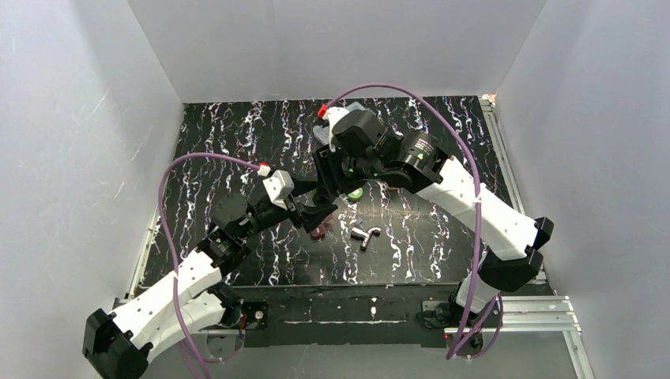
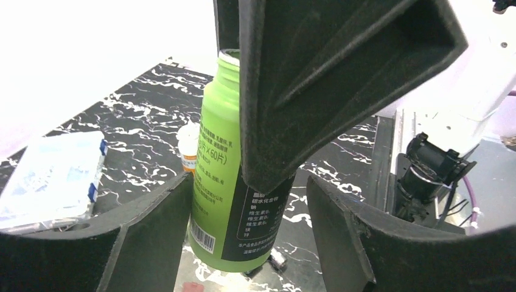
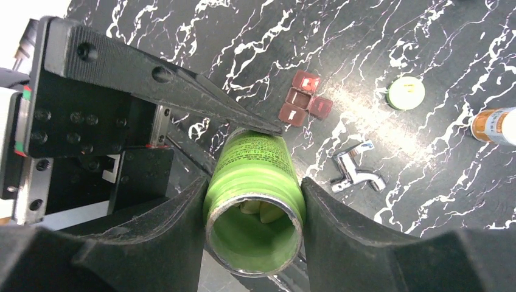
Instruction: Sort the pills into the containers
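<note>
Black fingers [image 3: 164,243] of the right gripper [image 3: 252,188] are pressing on both sides of the green bottle [image 3: 255,158] just below its open mouth. They are clenching it mouth-up, probably so pills can be dropped in. Its green cap [image 3: 406,93] is lying off to one side on the black marbled table [image 3: 426,36], well apart from the bottle.

Lower down, the left gripper [image 2: 249,201] is straddling the same bottle with its jaws parted. A gap is showing on one side, so it looks released, perhaps handing the bottle over. Whether the bottle's base is touching the table cannot be told.

Beyond it, the amber bottle [image 2: 190,146] is standing with its white cap on. Small maroon boxes [image 3: 304,100] and a metal fitting [image 3: 356,170] are lying near the grippers, neither being touched.
</note>
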`<control>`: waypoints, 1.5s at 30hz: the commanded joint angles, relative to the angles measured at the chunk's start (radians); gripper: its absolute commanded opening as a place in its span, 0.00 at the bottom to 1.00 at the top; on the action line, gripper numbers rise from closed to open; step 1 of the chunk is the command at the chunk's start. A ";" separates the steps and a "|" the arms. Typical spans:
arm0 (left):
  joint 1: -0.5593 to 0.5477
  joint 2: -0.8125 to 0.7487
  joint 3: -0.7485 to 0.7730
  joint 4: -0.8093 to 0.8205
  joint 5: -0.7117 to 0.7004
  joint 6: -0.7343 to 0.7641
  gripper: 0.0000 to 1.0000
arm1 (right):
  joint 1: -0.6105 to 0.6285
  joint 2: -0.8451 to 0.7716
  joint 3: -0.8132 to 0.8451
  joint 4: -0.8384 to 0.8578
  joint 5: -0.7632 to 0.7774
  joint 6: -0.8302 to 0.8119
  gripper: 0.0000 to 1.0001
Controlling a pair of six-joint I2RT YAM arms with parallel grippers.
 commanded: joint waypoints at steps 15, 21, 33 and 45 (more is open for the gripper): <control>-0.063 0.016 0.036 0.054 -0.127 0.202 0.34 | 0.001 0.053 0.131 -0.020 0.021 0.161 0.12; -0.092 0.040 0.049 0.021 -0.159 0.259 0.00 | 0.000 0.019 0.062 0.026 0.017 0.167 0.51; -0.122 -0.036 -0.036 -0.014 -0.227 0.363 0.00 | -0.103 -0.109 -0.041 0.154 -0.101 0.198 0.98; -0.123 -0.233 0.034 -0.655 -0.547 0.151 0.00 | -0.307 -0.227 -0.406 0.319 -0.217 0.226 0.98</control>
